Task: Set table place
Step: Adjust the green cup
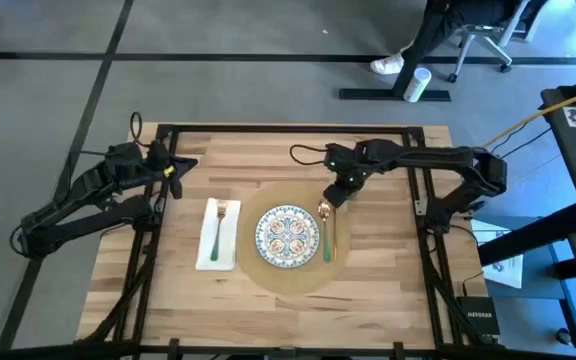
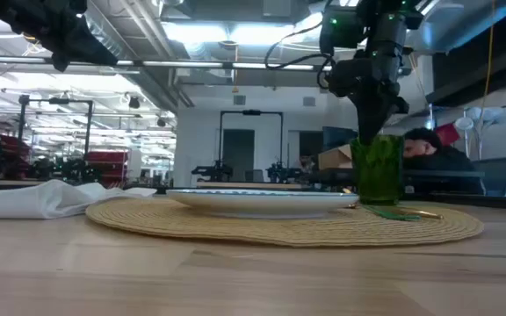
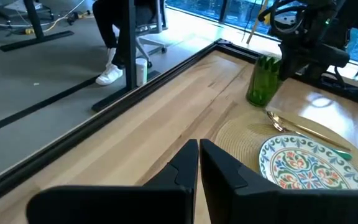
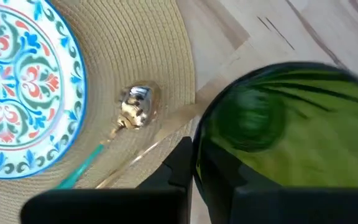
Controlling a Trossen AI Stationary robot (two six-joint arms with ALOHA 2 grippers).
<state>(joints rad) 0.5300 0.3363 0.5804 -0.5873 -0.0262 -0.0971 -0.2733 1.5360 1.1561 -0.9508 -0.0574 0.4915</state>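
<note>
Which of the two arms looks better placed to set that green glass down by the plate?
The right. Its gripper is already shut on the green glass, just past the placemat's far edge beside the spoon. The left gripper sits shut and empty near the table's far left corner.

Table (image 1: 378, 290): large rectangular top of pale butcher-block planks, edged by a thin black metal frame; level, filling the middle of the high view.

Placemat (image 1: 268, 272): large, flat, round, tan, woven in fine concentric rings, plain. Lies flat on the table, slightly right of centre and about midway between the near and far edges. Much of its surface is covered by what rests on it; bare weave shows as a ring around the edge. In the low view (image 2: 262, 230) it reads as a thin disc flush with the wood.
</note>
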